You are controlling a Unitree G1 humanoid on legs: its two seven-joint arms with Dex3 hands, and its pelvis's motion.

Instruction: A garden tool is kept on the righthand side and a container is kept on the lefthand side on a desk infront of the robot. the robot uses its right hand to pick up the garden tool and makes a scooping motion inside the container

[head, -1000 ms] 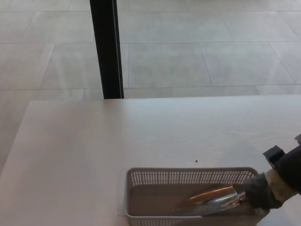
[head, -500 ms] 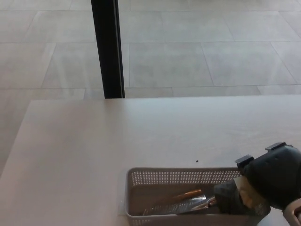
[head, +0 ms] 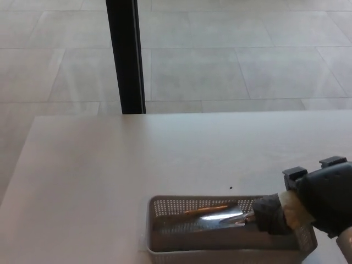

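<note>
Right hand: black, enters from lower right, reaching leftward over the right end of the container; fingers closed around the garden tool handle. Right forearm: dark, bulky, behind the hand, just right of the container

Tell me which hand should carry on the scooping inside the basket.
The right hand. It is shut on the trowel, whose blade lies inside the perforated basket at the desk's near edge, so it can probably finish the scoop from here. The left hand is not in view.
</note>
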